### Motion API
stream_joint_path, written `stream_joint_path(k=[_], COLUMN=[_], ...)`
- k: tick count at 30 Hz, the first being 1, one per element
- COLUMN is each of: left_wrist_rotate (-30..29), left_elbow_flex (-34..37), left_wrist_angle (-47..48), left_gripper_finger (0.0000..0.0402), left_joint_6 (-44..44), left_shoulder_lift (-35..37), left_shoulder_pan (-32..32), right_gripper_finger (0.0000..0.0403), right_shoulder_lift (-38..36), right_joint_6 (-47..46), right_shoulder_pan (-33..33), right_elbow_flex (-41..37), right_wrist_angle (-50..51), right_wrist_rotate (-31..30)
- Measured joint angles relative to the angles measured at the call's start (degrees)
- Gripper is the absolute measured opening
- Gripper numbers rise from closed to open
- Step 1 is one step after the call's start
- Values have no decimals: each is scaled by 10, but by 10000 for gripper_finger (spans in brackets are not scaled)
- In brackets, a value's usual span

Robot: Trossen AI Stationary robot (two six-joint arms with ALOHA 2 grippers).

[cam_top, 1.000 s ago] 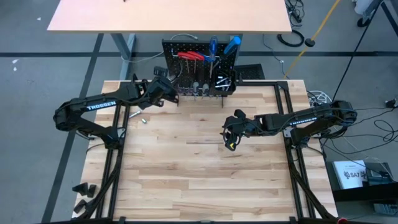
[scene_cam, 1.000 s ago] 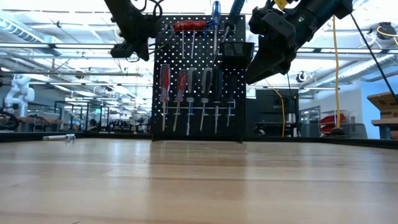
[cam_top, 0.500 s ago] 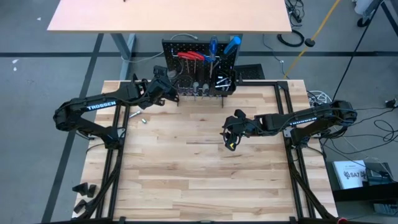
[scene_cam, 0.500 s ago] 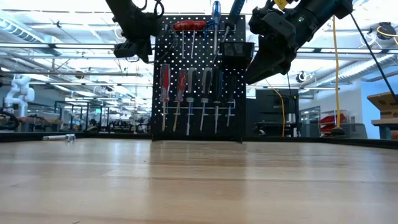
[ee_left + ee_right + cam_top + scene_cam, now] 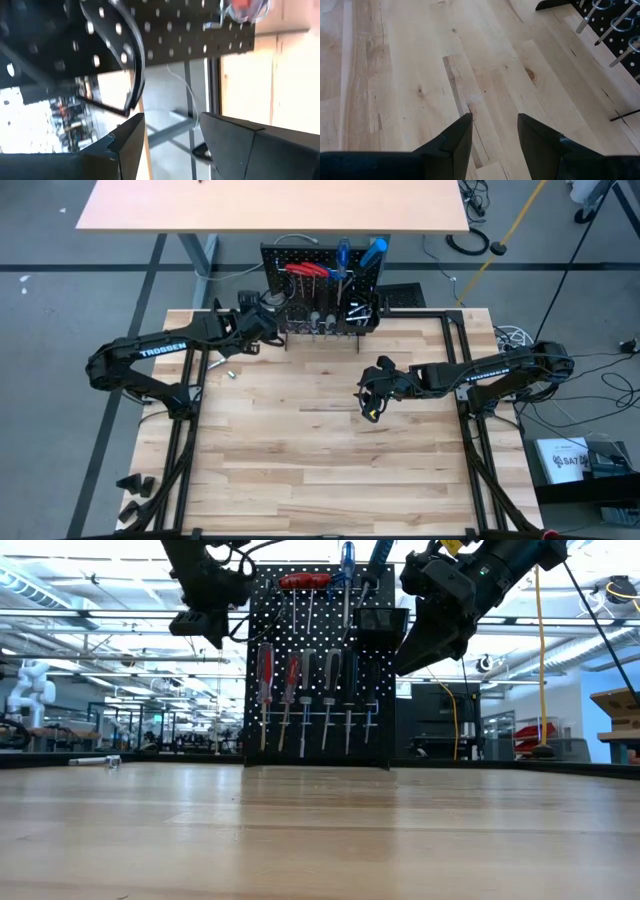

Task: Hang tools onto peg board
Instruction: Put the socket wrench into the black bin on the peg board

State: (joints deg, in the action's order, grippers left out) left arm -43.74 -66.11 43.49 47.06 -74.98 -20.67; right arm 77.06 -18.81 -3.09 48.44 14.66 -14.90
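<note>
**One tool left on the table**

The left gripper sits by the board's left edge, jaws apart, empty. A small silver tool lies near below it. The right gripper waits farther off, jaws apart, empty.

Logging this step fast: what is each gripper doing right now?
Left gripper: jaws open, holding nothing, at the peg board's left edge.
Right gripper: jaws open, empty, over the table.
</note>
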Motion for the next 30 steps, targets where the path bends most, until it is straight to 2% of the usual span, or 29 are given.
stream_joint_path(k=[4, 10, 14, 18, 22, 24, 30], left_wrist_rotate=[-20, 1, 12, 82, 130, 161, 226], left_elbow_flex=[0, 0, -1, -1, 4, 27, 146], left_wrist_angle=[28, 43, 66, 121, 214, 238, 230], left_gripper_finger=[201, 201, 202, 202, 201, 201, 200], left_joint_6=[-44, -99, -180, -356, -639, -744, -842], left_shoulder_lift=[2, 40, 82, 113, 107, 99, 71], left_shoulder_pan=[4, 34, 62, 83, 108, 131, 190], right_gripper_finger=[148, 148, 148, 148, 148, 148, 148], right_shoulder_lift=[0, 0, 0, 2, 9, 12, 24], right_joint_6=[0, 0, 0, -7, -10, -11, -21], right_shoulder_pan=[0, 0, 0, 0, 0, 0, 0], right_elbow_flex=[0, 0, 0, 0, 0, 0, 0], right_wrist_angle=[0, 0, 2, 2, -1, -1, -5], right_wrist_rotate=[0, 0, 0, 0, 0, 0, 0])
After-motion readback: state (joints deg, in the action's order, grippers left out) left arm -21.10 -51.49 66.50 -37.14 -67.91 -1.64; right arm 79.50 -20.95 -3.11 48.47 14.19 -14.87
